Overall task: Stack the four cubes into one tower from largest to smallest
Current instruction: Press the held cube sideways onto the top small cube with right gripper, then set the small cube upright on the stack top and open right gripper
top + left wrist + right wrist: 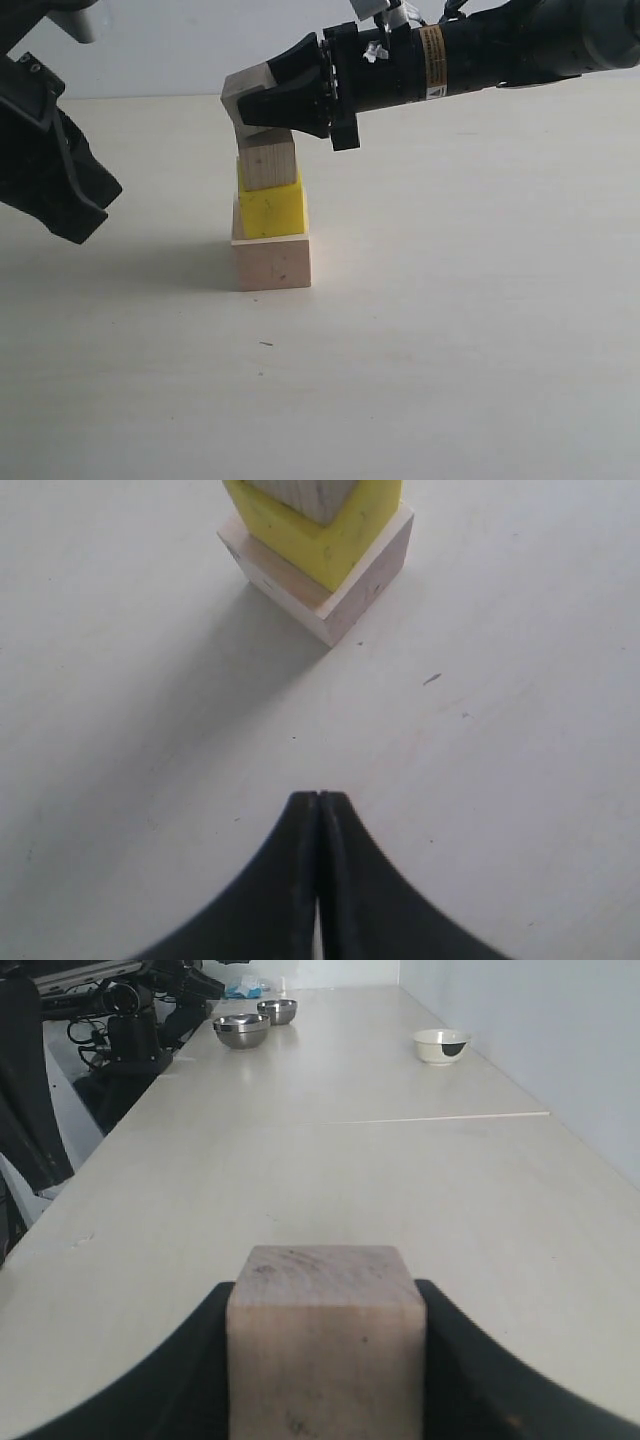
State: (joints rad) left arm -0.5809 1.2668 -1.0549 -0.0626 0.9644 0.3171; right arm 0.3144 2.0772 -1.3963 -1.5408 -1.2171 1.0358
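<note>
Wood cube [325, 1340] btwn R fingers [468, 1390]

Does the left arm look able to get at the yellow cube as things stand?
Likely yes for its near side: bare table lies between the left gripper and the yellow cube. Not its top, though: a small wood cube sits there, with the right gripper holding the last cube over it.

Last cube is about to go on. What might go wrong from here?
1. The held cube sits tilted in the right gripper, one corner low; released like this, it may land on an edge and tumble off.
2. Its low corner is at or just above the small wood cube stacked on the yellow cube; a sideways nudge might push that cube off.
</note>
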